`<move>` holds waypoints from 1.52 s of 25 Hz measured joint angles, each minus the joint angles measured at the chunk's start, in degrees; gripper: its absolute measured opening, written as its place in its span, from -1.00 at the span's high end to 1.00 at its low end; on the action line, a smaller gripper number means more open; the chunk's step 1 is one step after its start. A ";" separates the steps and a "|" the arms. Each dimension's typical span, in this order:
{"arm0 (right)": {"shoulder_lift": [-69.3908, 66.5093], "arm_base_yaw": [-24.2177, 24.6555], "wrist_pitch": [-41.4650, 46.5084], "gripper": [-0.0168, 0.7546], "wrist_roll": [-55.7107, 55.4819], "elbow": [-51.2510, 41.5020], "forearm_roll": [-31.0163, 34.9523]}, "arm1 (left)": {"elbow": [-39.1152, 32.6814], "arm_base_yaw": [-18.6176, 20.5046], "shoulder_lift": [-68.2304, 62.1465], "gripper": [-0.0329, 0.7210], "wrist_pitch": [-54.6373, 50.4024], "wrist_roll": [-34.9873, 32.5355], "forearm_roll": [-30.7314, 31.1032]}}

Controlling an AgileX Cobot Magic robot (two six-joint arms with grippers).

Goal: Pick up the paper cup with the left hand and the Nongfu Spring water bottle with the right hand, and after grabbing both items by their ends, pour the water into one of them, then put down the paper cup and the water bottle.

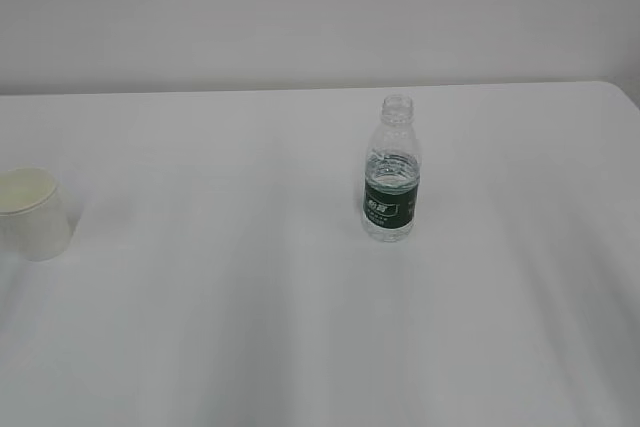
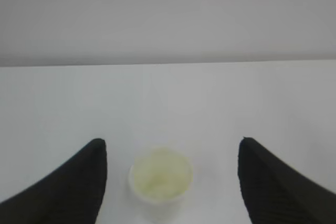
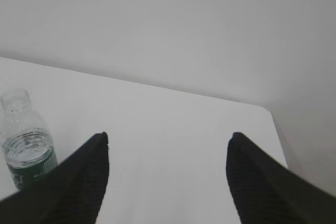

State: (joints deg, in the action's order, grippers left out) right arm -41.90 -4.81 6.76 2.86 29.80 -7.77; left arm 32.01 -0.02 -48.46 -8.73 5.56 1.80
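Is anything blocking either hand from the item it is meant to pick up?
Nothing visible. In the left wrist view the paper cup stands between the open fingers of the left hand, bare table around it. The right hand is open; the water bottle sits off to its left with only table between.

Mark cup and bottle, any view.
cup (image 2: 160,176), left wrist view, pale inside.
bottle (image 1: 389,200), exterior view, green label.

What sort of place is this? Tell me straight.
Probably a lab or test bench: a bare white table against a blank wall, holding only a paper cup and an uncapped water bottle.
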 joint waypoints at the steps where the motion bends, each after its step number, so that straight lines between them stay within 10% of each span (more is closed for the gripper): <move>1: -1.47 0.00 -1.61 -0.42 0.00 0.00 -0.02 | 0.00 0.00 -0.86 -0.57 1.98 0.00 0.10; 25: -28.82 0.00 -44.31 -0.41 -2.04 -13.21 -1.14 | -20.32 -0.11 -21.85 -0.56 45.47 1.38 -5.37; 38: -38.90 0.00 -70.40 -0.39 -2.86 -27.23 -2.73 | -31.42 -0.11 -24.00 -0.56 56.69 8.72 3.76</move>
State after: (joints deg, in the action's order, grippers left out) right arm -80.81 -4.81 -63.64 0.00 2.56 -10.49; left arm 0.59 -0.14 -72.46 47.96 14.29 5.55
